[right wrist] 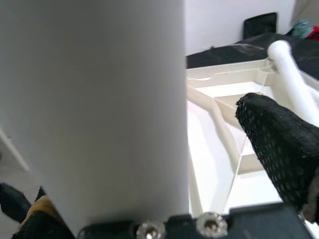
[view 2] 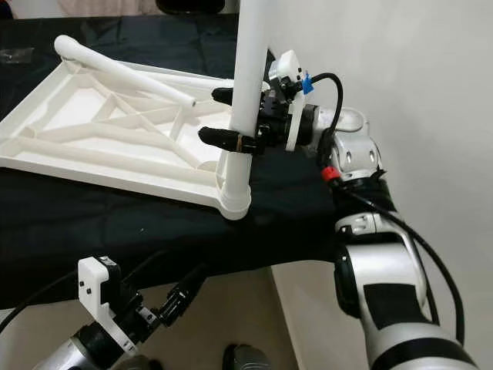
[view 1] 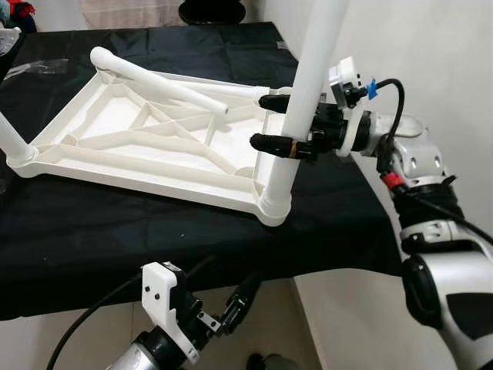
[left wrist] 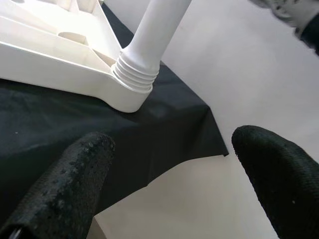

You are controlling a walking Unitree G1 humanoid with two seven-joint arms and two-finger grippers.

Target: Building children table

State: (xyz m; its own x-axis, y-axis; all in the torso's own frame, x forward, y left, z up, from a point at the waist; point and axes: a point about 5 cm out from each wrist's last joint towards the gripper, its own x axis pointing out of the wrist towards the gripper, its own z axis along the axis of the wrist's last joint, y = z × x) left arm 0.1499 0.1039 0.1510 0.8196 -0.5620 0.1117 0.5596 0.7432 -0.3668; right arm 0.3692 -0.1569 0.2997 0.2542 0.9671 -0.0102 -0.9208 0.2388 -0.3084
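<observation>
A white plastic table top lies upside down on a black cloth. One white leg stands upright in its near right corner socket. My right gripper reaches in from the right and is open, one black finger on each side of that leg. The right wrist view shows a gap between one finger and the leg. A second leg lies loose across the frame. My left gripper hangs open and holds nothing, below the table's front edge.
The black cloth covers the work table and drops off at the near edge and right corner. A white wall runs close along the right side. Another leg stands at the frame's left corner. Dark items sit at the far end.
</observation>
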